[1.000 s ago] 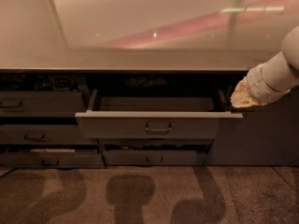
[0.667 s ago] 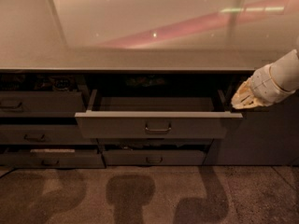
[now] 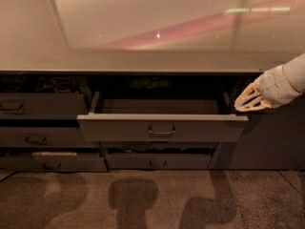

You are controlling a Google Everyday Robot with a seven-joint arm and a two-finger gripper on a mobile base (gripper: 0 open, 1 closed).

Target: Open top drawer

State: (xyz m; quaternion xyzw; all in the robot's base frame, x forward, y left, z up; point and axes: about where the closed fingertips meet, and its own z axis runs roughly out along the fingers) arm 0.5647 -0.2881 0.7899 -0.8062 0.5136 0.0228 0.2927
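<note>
Drifting slightly downward and to the right over the last second, the robot's cream-coloured ribbed hand (image 3: 249, 99) is now hanging at the right end of the wide, dark grey top drawer (image 3: 119, 128), level with that drawer's upper edge. The drawer itself is sitting just where it was. It is standing well out from the cabinet, directly under the pale, glossy worktop (image 3: 143, 61), with its shallow tray showing behind the front panel and its small rectangular metal loop handle (image 3: 161, 130) lying free at the centre of the front. The hand is well to the right of that handle and is not gripping it. Whether the hand is brushing the drawer's corner or hanging just clear of it is not showing, and I cannot tell whether it is released or clenched. The white padded arm (image 3: 286, 82) is reaching in from the right of the drawer. Judging from this, the pulling step is looking finished and the hand is staying close to the drawer's right end. The next move is probably calling for the hand to move slightly left and down, to the right corner of the protruding front, without nudging the drawer back in.
</note>
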